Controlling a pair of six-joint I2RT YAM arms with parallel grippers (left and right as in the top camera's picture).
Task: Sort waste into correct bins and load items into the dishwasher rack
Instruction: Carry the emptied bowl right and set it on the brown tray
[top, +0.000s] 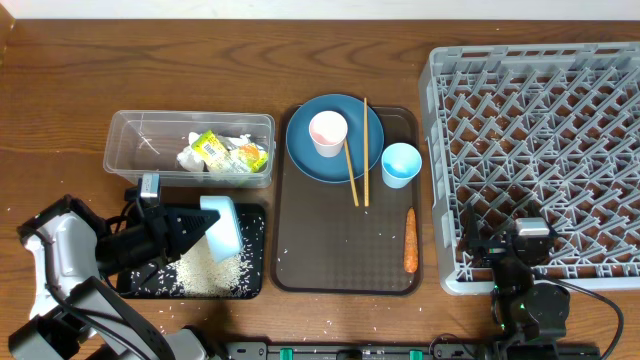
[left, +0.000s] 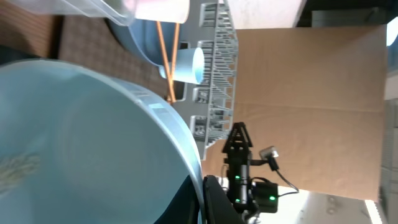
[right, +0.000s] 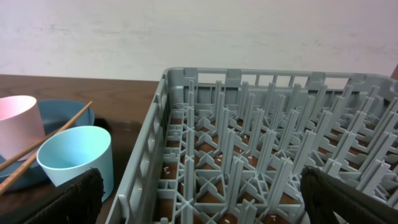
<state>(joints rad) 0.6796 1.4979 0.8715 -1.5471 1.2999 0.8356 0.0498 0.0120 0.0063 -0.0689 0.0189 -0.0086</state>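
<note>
My left gripper (top: 205, 222) is shut on the rim of the light blue bowl (top: 222, 224), tilted on its side over the black tray (top: 255, 250); the bowl fills the left wrist view (left: 81, 143). Rice grains (top: 215, 272) lie in the tray. The clear tub (top: 135, 135) holds the yellow-green wrapper (top: 212, 147) and white paper (top: 190, 158). The dark blue plate (top: 305, 150) carries the pink cup (top: 328, 132) and chopsticks (top: 364, 150). The light blue cup (top: 400, 164) and carrot (top: 410, 240) lie nearby. My right gripper (right: 202, 205) is open over the grey rack (right: 261, 143).
The plate, cups, chopsticks and carrot sit on a dark brown serving tray (top: 340, 250) between the bins and the rack (top: 540, 130). A few rice grains lie on the serving tray and inside the rack. The right arm (top: 520, 290) stands at the rack's front left corner.
</note>
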